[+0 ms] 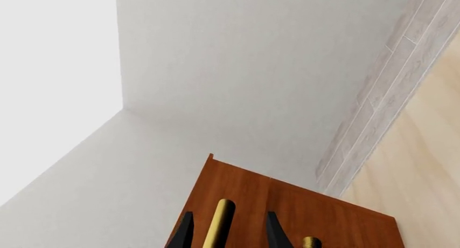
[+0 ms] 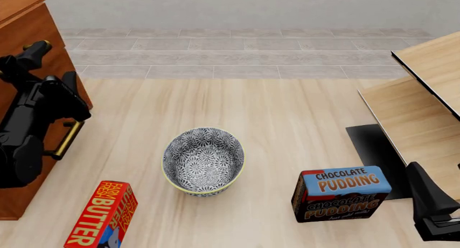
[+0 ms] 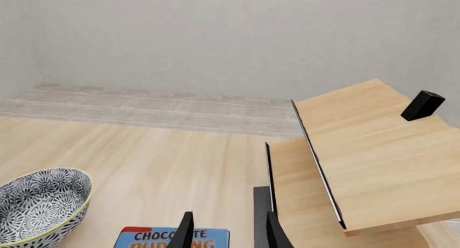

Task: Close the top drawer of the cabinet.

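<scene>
The left arm reaches up against the front of the cabinet at the far left of the tabletop, and in its wrist view the left fingers are spread to either side of the brass handle of the top drawer, with the bar between them but no contact visible. The right arm sits low at the near right beside the chocolate pudding box, its fingers spread and holding nothing, just above that box. A patterned bowl and a butter box lie between the arms.
</scene>
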Tool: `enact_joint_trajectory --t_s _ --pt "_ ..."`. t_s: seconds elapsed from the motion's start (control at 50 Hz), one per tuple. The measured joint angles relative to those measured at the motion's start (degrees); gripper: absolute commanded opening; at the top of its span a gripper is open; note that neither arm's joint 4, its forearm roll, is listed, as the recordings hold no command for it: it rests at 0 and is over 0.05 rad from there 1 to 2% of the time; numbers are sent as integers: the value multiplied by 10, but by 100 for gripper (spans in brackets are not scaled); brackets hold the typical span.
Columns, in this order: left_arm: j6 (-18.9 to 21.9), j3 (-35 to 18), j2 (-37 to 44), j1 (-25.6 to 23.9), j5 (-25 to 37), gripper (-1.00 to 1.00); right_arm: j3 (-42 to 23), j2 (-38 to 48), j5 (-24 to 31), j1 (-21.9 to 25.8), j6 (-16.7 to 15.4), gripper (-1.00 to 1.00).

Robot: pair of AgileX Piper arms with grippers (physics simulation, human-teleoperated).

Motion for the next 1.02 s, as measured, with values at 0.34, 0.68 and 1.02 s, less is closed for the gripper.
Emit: enact_joint_trajectory --t_s 0.34,0.68,1.02 --pt "5 -4 5 15 0 100 1 0 1 1 0 100" --pt "10 -8 11 26 0 100 2 0 3 4 -4 100" --pt "-37 -10 7 24 2 100 2 0 3 -7 -13 100"
